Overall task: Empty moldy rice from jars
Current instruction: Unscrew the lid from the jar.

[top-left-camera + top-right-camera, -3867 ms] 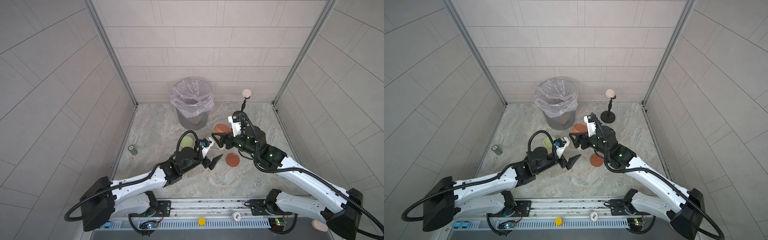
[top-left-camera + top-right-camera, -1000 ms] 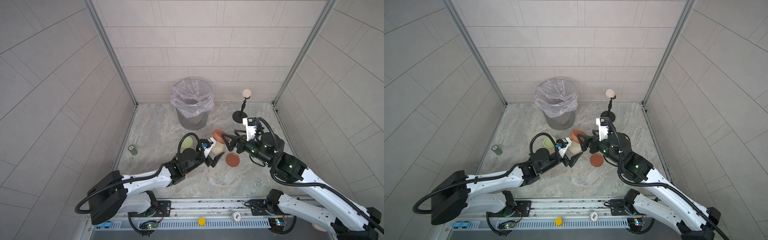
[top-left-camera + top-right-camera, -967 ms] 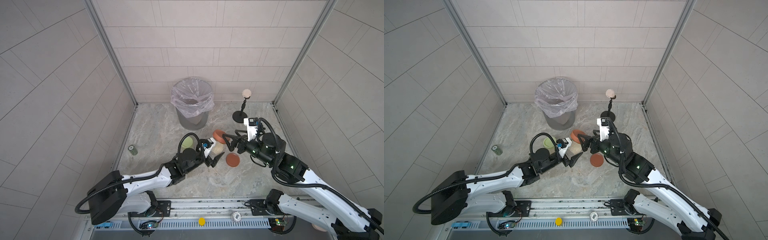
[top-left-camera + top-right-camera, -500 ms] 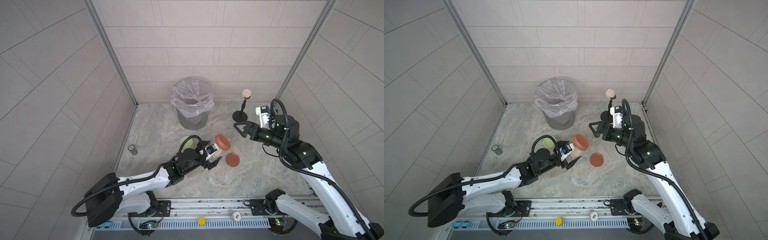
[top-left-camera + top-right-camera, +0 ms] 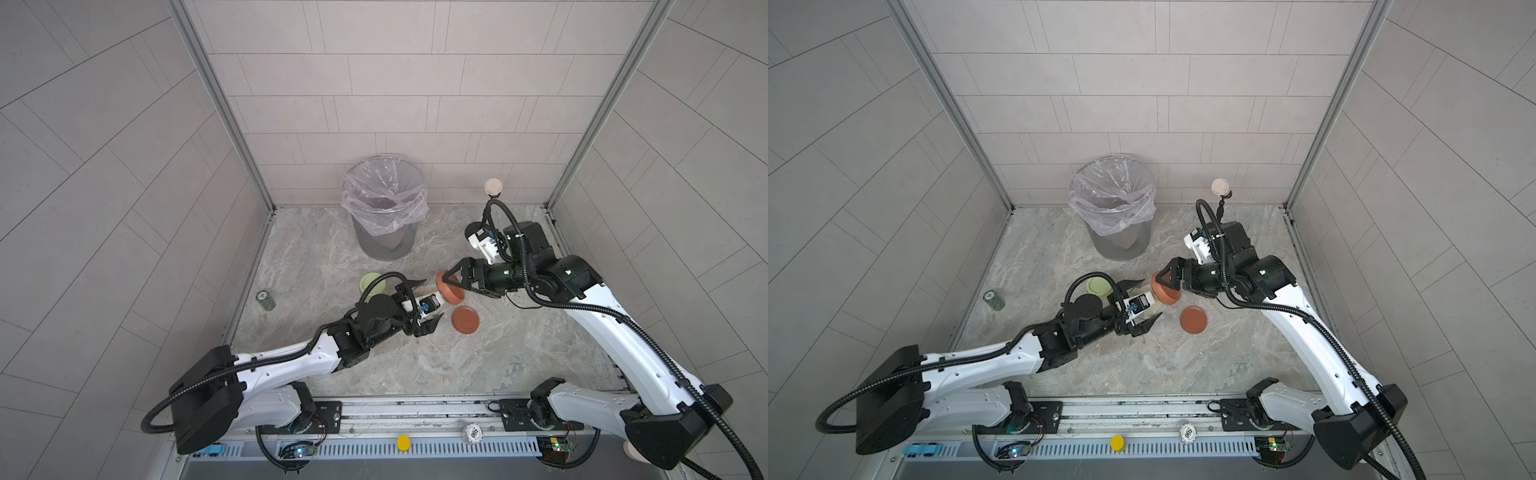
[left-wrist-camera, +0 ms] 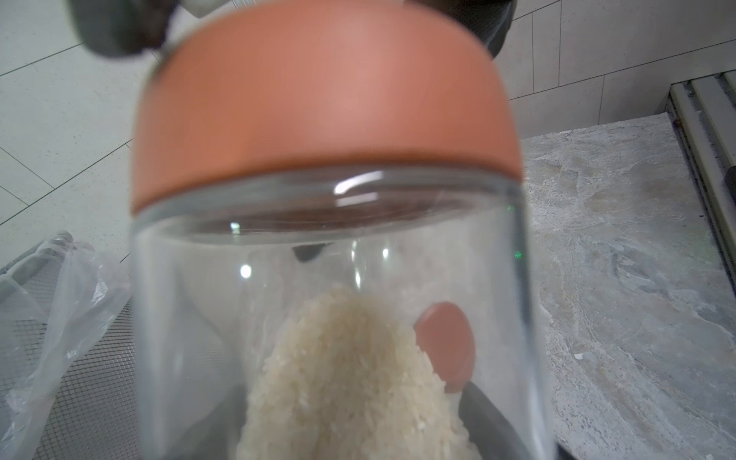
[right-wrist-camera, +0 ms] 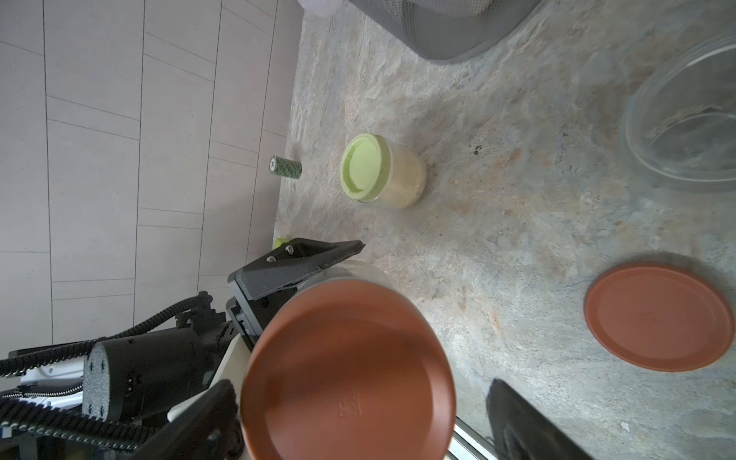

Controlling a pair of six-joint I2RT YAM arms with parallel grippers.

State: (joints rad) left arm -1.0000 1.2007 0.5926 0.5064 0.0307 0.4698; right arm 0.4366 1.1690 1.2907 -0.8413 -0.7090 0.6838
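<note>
At the middle of the desk (image 5: pixel 457 365), between the two arms: left tool (image 5: pixel 432 300) clamped on the red-lidded jar (image 6: pixel 330 298). Holds it tipped far over, rust-red lid (image 5: pixel 449 287) screwed on and facing the right arm. Inside, through the glass in the left wrist view, the moldy rice (image 6: pixel 350 378): a pale heap slumped to one side, well short of the lid. Right tool (image 5: pixel 451 284) spread wide, jaws straddling that lid's rim (clear gap beside one finger (image 7: pixel 517 422) in the right wrist view). Grips nothing. Just beside the held jar, flat on the desk, a loose red lid (image 5: pixel 466 319). Past the left tool, toward the bin, the green-lidded jar (image 5: pixel 372 284): upright, closed, beige grains inside. Only in the right wrist view, an empty open jar (image 7: pixel 685 119) on the desk. Toward the back wall, the lined bin (image 5: pixel 382 245); near the left wall, a small green can (image 5: pixel 264 300).
</note>
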